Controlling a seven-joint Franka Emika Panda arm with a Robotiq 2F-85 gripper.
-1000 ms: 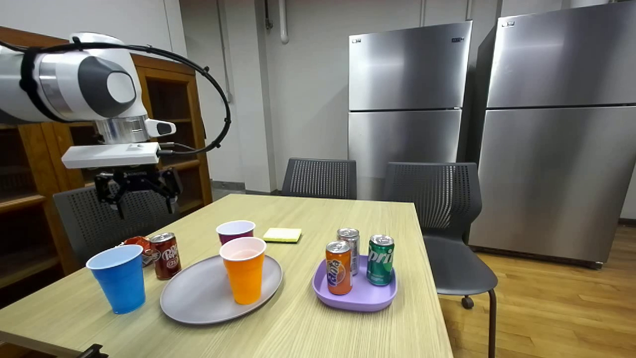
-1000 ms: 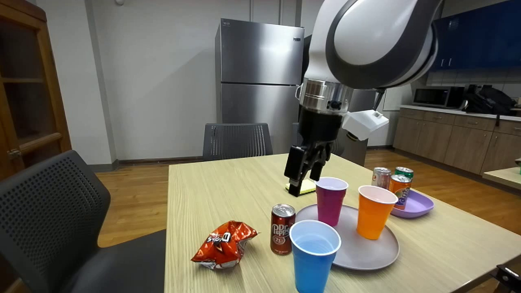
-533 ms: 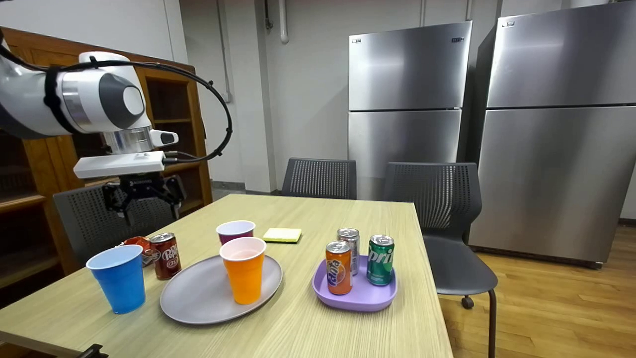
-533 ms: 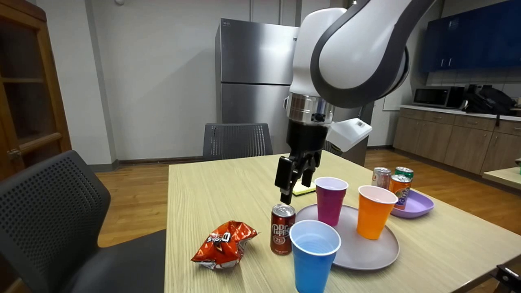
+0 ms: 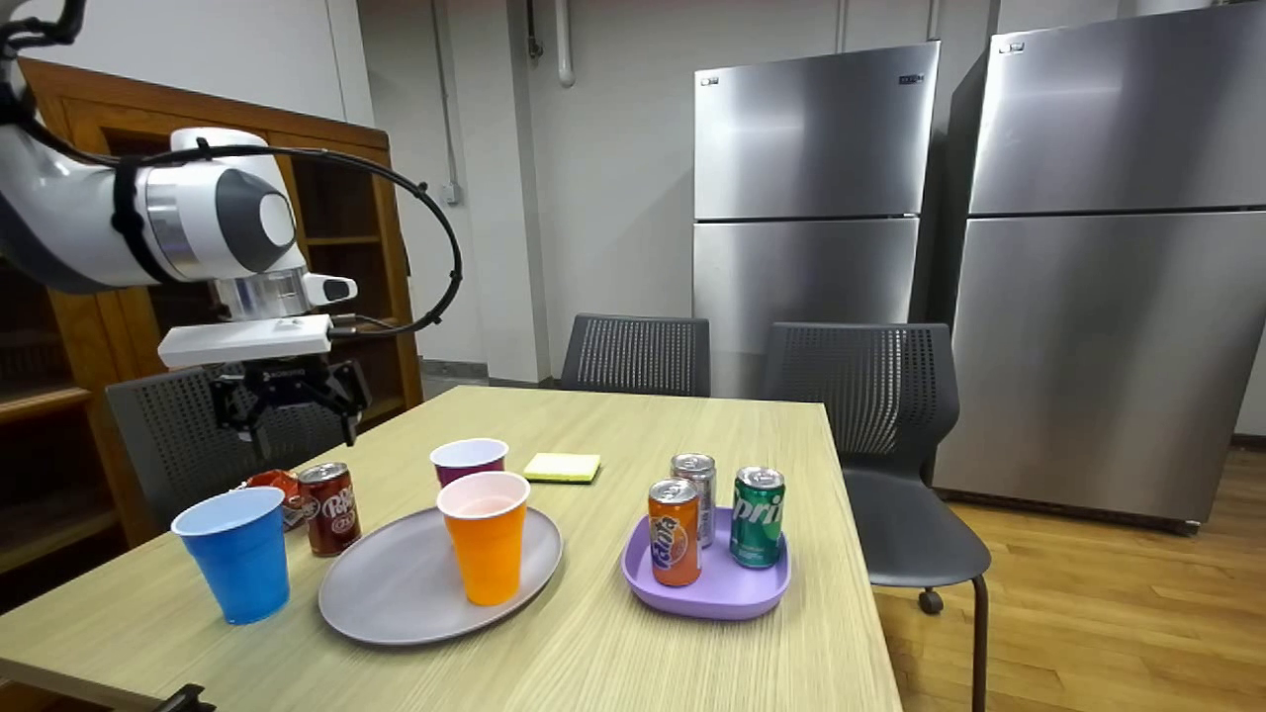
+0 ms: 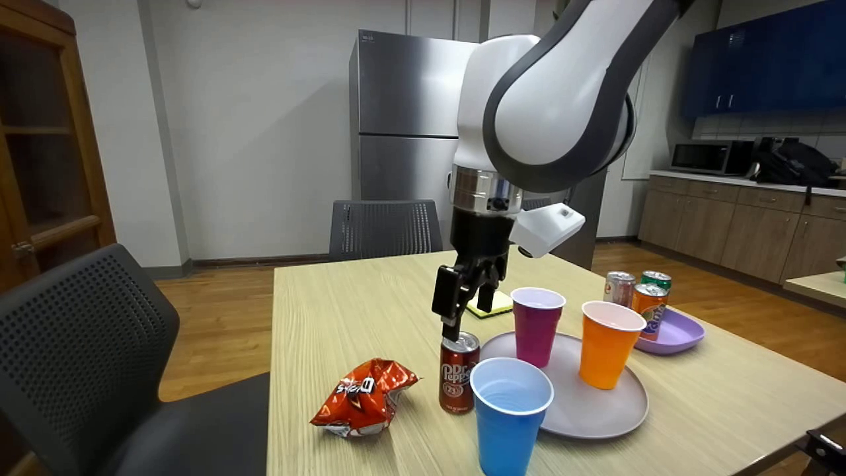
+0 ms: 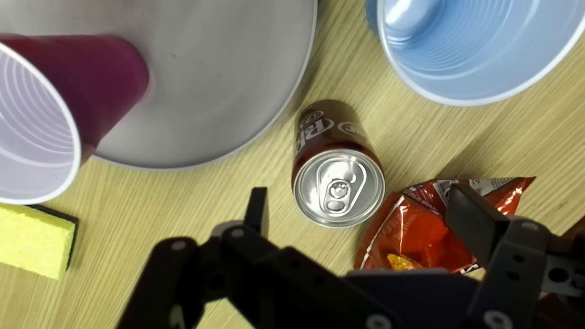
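Observation:
My gripper (image 7: 364, 211) is open and empty, with its fingers spread wide. It hangs above the table, close over a dark red Dr Pepper can (image 7: 338, 189). The can stands upright; in the wrist view its silver top shows between the fingertips, nearer the left one. In an exterior view one fingertip of the gripper (image 6: 469, 317) overlaps the top of the can (image 6: 457, 377); I cannot tell whether they touch. A red chip bag (image 7: 420, 228) lies beside the can, partly behind the right finger. A blue cup (image 7: 475, 50) stands near the can.
A grey plate (image 5: 396, 583) bears a maroon cup (image 6: 537, 334) and an orange cup (image 5: 488, 544). A yellow sponge (image 5: 562, 467) lies behind. A purple tray (image 5: 712, 598) holds an orange Fanta can (image 5: 675, 539), a silver can (image 5: 700, 494) and a green Sprite can (image 5: 758, 519). Chairs surround the table.
The arm and gripper have moved down and toward the Dr Pepper can, leftward in an exterior view. The gripper stays open. The objects on the table have not moved.

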